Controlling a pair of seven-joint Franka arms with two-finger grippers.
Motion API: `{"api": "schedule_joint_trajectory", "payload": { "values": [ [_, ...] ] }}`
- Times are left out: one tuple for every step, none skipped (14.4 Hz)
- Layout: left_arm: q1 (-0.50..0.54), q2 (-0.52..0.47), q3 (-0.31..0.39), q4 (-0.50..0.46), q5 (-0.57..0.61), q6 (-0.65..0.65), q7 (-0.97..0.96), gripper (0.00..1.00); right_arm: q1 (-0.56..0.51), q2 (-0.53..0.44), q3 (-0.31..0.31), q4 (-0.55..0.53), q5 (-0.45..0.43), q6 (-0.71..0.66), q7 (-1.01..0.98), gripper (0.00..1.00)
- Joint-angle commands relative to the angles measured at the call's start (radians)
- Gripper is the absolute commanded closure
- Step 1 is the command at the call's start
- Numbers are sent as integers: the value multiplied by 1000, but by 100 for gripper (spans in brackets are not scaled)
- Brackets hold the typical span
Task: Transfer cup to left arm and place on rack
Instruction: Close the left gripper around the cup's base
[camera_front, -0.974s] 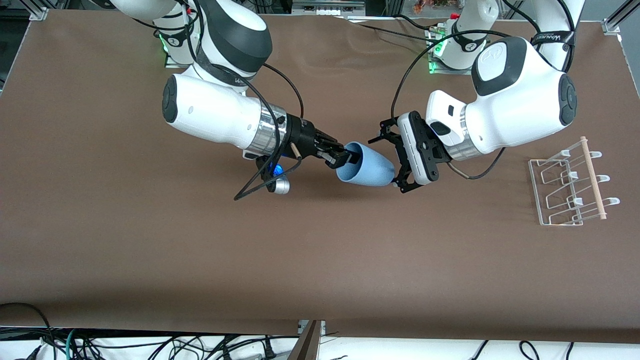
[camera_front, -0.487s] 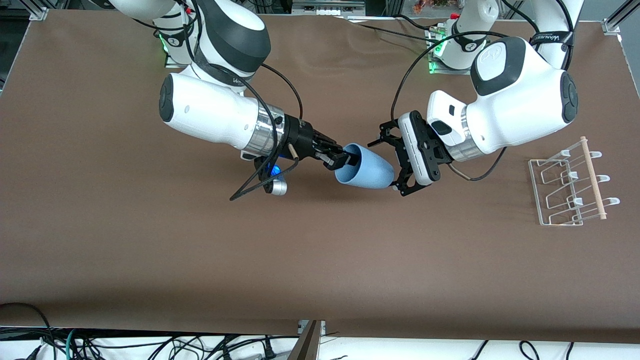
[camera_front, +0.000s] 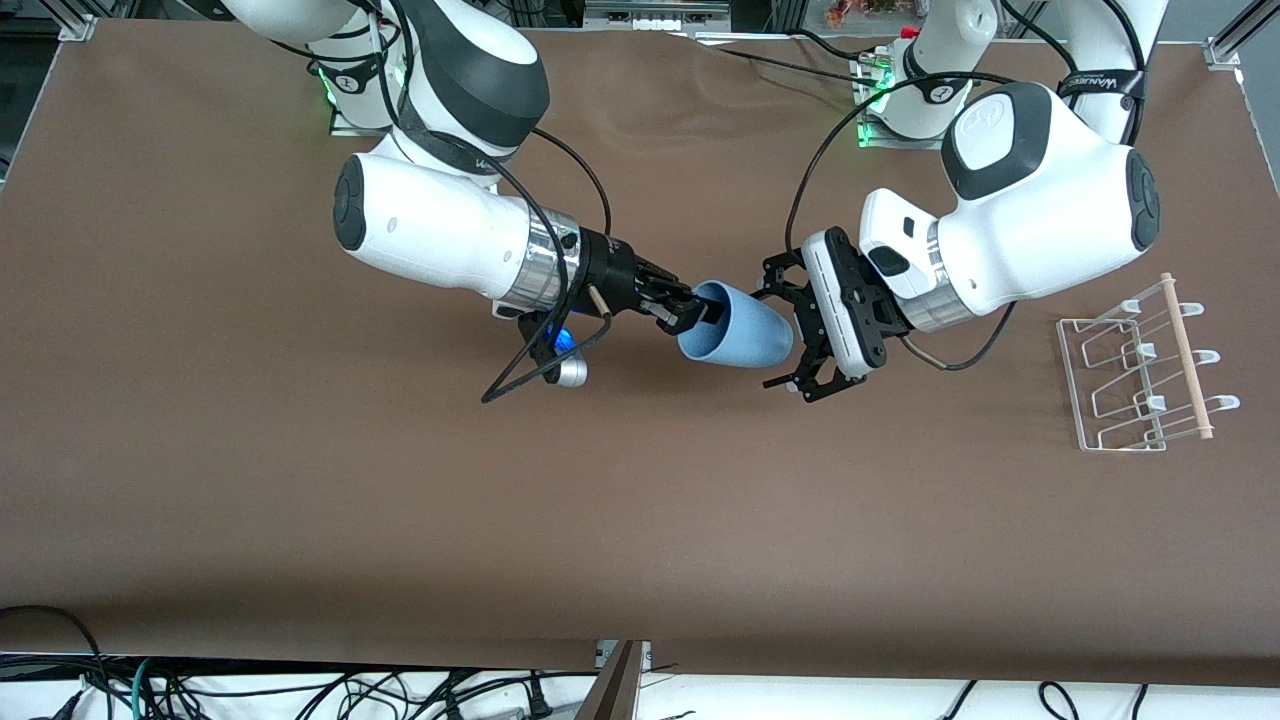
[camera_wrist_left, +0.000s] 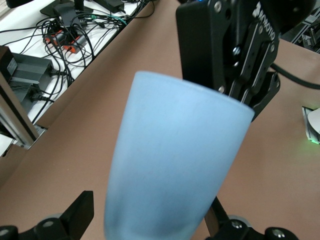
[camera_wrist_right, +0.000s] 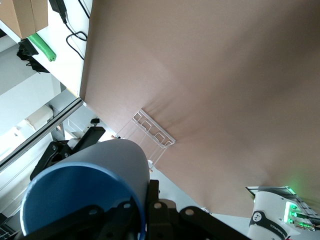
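Change: since the earlier frames the left gripper (camera_front: 790, 335) has come in around the cup's base; before, its fingers stood just beside the base. The right arm's wrist has shifted slightly toward the left arm's end of the table.
Cup (camera_front: 738, 330): light-blue, held in the air over the middle of the brown table (camera_front: 300, 480), between the two grippers.
Cup axis: lying nearly level, long axis running from one gripper to the other; mouth toward the right gripper, narrow base toward the left gripper.
Right gripper (camera_front: 690, 312): closed on the cup's rim, one finger inside the mouth and one outside.
Left gripper fingers (camera_wrist_left: 75, 217): spread wide, one on each side of the cup's base; in the left wrist view gaps show between them and the cup wall, so no grip.
Rack (camera_front: 1140, 375): white wire, wooden rod across it, on the table toward the left arm's end, well apart from the cup.
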Motion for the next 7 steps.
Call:
{"api": "schedule_joint_trajectory", "payload": {
  "values": [
    [-18,15,1,30,-39,14,26,4,-1,-1,12,7,14,-16,-6,100],
    [-18,13,1,30,-39,14,27,5,-1,-1,12,7,14,-14,-7,100],
    [-17,13,1,30,-39,14,31,8,-1,-1,12,7,14,-14,-7,100],
    [-18,13,1,30,-37,13,34,20,-1,-1,12,7,14,-14,-9,100],
    [-26,13,0,30,-36,14,32,63,-1,-1,12,7,16,-13,-9,100],
    [-33,10,1,28,-39,13,28,100,-1,-1,12,7,14,-13,-9,100],
    [-35,9,1,28,-37,8,29,100,-1,-1,12,7,14,-13,-9,100]
  ]
}}
